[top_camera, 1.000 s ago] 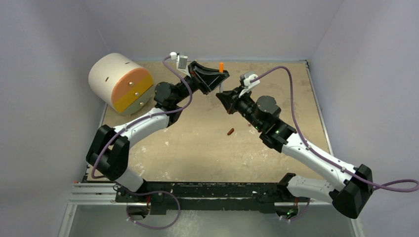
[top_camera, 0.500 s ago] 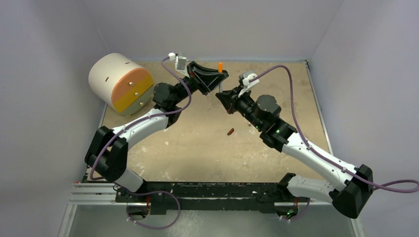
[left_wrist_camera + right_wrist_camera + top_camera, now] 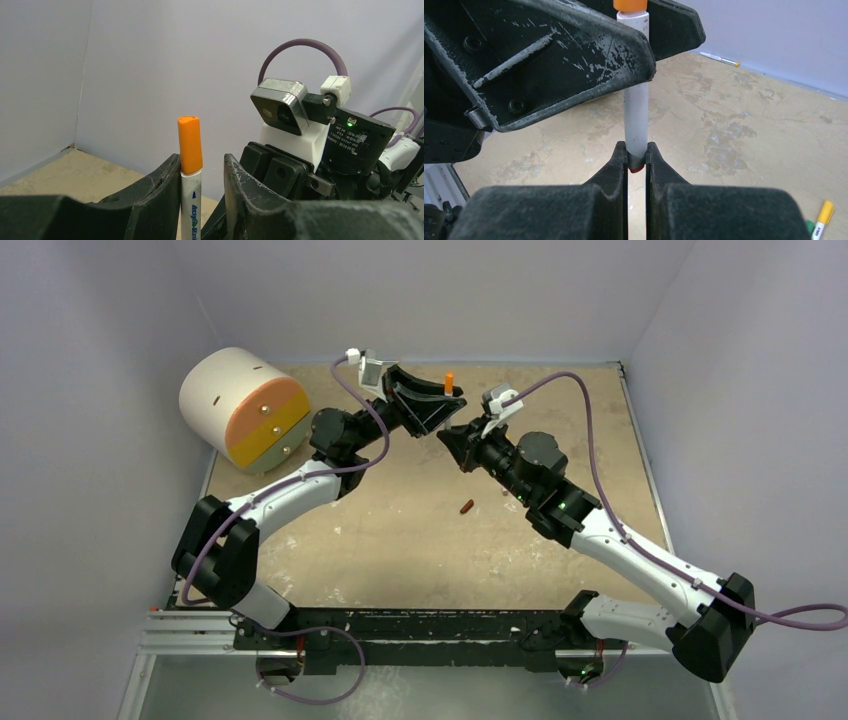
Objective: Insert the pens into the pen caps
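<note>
Pen (image 3: pixel 636 107) stands upright in the air over the 12 o'clock end of the bench (image 3: pixel 600 440), white barrel. The orange cap (image 3: pixel 190 142) is on its top end and looks seated flush, though I can't confirm it is fully home. A small red end shows at the bottom.

Step in hand, as I judge it: cap is on and the upper grip is letting go. To do it well:
- Hold the low clamp firm.
- Spread the upper jaws clear of barrel and cap before pulling away.
- Back off sideways rather than upward, so the cap isn't dragged off or the pen tipped.

Right gripper (image 3: pixel 637 160): jaws together, clamped on the pen's bottom end, reaching in from 4 o'clock. Left gripper (image 3: pixel 201 162): jaws apart around the upper barrel. The pen rests against one jaw with a clear gap to the other, so there is no real hold.

Dark red-brown cap (image 3: pixel 466 506) lies on the bench toward 6 o'clock of the pen, uncapped work left. Yellow-ended pen (image 3: pixel 824 212) lies on the bench at 4 o'clock in the right wrist view.
</note>
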You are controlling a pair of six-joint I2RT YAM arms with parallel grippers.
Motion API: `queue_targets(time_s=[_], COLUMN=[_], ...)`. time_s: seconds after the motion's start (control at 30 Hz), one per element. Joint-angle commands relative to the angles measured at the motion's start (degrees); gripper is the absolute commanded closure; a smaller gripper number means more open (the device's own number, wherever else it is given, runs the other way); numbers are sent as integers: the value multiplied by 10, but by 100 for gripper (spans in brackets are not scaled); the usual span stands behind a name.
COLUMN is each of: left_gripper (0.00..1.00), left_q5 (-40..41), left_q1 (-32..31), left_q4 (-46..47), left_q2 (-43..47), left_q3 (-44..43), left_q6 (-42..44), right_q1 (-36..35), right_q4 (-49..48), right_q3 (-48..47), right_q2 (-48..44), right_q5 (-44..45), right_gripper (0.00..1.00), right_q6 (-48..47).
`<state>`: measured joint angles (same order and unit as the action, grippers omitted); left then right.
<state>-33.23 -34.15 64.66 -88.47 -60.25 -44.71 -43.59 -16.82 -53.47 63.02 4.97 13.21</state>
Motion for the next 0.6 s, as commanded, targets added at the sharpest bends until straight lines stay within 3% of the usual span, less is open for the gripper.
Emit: queue_targets(time_s=[0.0, 0.2, 0.43, 0.57], left_gripper=[66, 57, 58, 64], left_q5=[-64, -83, -81, -73], left_q1=[-11, -11, -10, -10], left_q4=[16, -18, -26, -26], left_q2=[28, 36, 37, 35], left_q3=[-6, -2, 2, 0], left_q6=[18, 57, 66, 66], right_q1=[7, 8, 9, 9], right_q4=[-37, -35, -36, -37], right_q3=[-39, -39, -33, -28], right_q2=[-12, -28, -51, -58], right_q5=[21, 21, 17, 7], right_gripper=[100, 100, 100, 100], right_q6=[-6, -10, -10, -10])
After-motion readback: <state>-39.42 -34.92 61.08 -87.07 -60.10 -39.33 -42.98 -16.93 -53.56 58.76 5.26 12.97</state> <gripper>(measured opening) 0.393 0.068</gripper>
